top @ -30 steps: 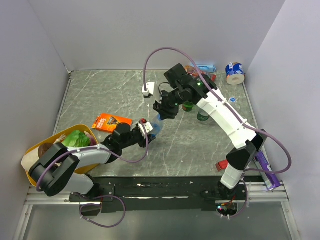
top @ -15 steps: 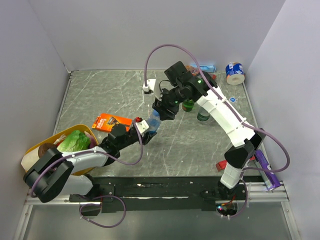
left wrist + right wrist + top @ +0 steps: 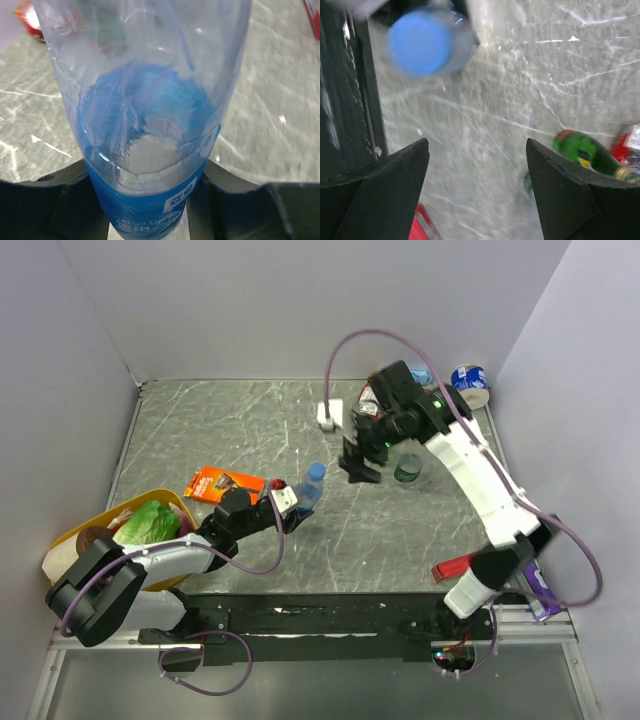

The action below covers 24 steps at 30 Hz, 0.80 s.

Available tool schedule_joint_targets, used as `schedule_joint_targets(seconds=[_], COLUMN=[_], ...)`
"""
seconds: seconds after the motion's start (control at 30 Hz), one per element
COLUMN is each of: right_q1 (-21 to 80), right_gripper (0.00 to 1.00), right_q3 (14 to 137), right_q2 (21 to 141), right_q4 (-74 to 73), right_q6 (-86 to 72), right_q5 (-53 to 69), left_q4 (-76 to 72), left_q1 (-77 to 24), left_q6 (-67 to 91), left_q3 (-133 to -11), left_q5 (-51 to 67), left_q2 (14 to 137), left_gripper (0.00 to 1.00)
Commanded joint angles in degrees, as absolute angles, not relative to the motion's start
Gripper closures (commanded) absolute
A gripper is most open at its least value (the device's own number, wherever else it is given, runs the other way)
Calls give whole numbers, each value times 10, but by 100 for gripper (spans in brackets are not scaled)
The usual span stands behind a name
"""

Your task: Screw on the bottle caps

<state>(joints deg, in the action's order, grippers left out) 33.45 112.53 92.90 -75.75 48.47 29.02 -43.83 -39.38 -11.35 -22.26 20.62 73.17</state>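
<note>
The top view looks down from high behind the near edge of the table [image 3: 200, 440], covering the bottle [image 3: 308, 486]. The left wrist view sits tight against that bottle, which nearly fills it. The right wrist view faces down, the bottle's cap [image 3: 417, 42] at upper left.

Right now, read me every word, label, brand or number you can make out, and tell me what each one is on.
Nothing reads clearly enough to quote.
water bottle: white print on its blue label, too blurred to read.
orange packet: print too small to read.
blue-and-white can: markings too small to read.
green bottle: label blurred, unreadable.
</note>
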Motion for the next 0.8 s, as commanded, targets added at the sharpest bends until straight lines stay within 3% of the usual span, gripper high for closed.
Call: schedule_joint_targets(seconds=[0.0, 0.2, 0.33, 0.6, 0.77], right_q1=[366, 417, 440, 461, 466], right_gripper=[16, 19, 19, 23, 32], right_q3=[1066, 1060, 989, 975, 985], right_q2=[808, 802, 779, 780, 792], right_q4=[-710, -754, -772, -768, -780], right_q6=[678, 866, 970, 985, 991], right_q5=[316, 336, 328, 330, 328], left_q4=[-384, -267, -237, -219, -213], left_q1=[-372, -361, -360, -360, -361], left_q6=[-205, -340, -368, -388, -395], left_q3=[-257, -315, -331, -339, -343], left_q5=[333, 388, 398, 402, 404], left_q2=[732, 762, 767, 766, 766], left_gripper=[99, 99, 99, 99, 99])
